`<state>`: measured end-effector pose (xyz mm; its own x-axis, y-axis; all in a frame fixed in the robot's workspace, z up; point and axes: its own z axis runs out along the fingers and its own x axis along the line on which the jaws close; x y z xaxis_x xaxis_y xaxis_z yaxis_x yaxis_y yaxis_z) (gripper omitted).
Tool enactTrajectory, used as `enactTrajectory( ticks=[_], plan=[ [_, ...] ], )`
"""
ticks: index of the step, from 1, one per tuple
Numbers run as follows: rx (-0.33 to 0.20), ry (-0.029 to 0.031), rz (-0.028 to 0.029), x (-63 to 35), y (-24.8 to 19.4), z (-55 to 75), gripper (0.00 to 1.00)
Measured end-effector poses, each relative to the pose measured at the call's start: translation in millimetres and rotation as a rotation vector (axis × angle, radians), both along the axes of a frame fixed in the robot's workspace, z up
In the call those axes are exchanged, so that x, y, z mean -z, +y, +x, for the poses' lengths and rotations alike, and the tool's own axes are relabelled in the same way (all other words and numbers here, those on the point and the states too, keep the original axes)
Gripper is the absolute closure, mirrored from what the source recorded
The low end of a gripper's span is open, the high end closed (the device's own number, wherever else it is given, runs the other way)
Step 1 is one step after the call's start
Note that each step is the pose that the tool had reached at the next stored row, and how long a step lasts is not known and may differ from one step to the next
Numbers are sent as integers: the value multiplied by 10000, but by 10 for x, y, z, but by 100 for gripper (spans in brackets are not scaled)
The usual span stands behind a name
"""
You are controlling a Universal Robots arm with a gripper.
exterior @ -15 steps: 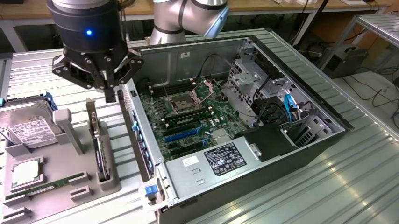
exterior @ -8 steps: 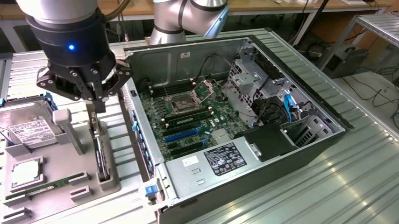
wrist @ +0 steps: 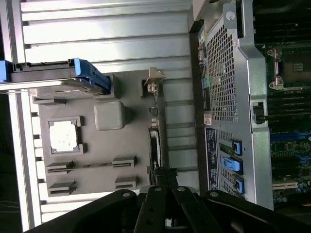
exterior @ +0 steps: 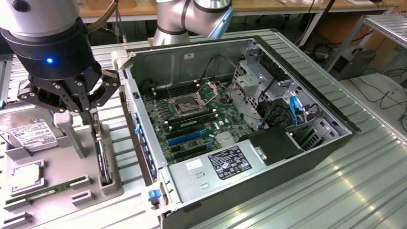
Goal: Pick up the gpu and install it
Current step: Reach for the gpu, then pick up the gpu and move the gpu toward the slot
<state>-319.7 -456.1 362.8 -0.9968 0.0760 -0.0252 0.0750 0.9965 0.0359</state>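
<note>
Exterior view: the gpu (exterior: 103, 157) (wrist: 156, 145) stands on its edge in a slot of the gray tray (exterior: 64, 210), on the exterior view's left, just beside the open computer (exterior: 254, 181). The gripper (exterior: 86, 110) (wrist: 165, 182) is right at one end of the gpu. I cannot tell if it grips the gpu or not. A hard drive (exterior: 28, 133) sits on the tray too.

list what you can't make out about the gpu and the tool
- gpu fan face: the card stands edge-on in both views.
- gpu's end, wrist view: under the tool.
- Whether the tool touches the gpu: contact spot hidden by the tool's own body, exterior view.
</note>
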Motion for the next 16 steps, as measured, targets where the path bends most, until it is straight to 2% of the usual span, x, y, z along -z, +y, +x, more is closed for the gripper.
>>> enactTrajectory(
  ticks=[12, 14, 16],
  plan=[
    [0, 0, 0, 0, 0, 0, 89],
    [0, 0, -5, 3, 0, 0, 64],
    [0, -1, -10, 29, 0, 0, 64]
  ],
)
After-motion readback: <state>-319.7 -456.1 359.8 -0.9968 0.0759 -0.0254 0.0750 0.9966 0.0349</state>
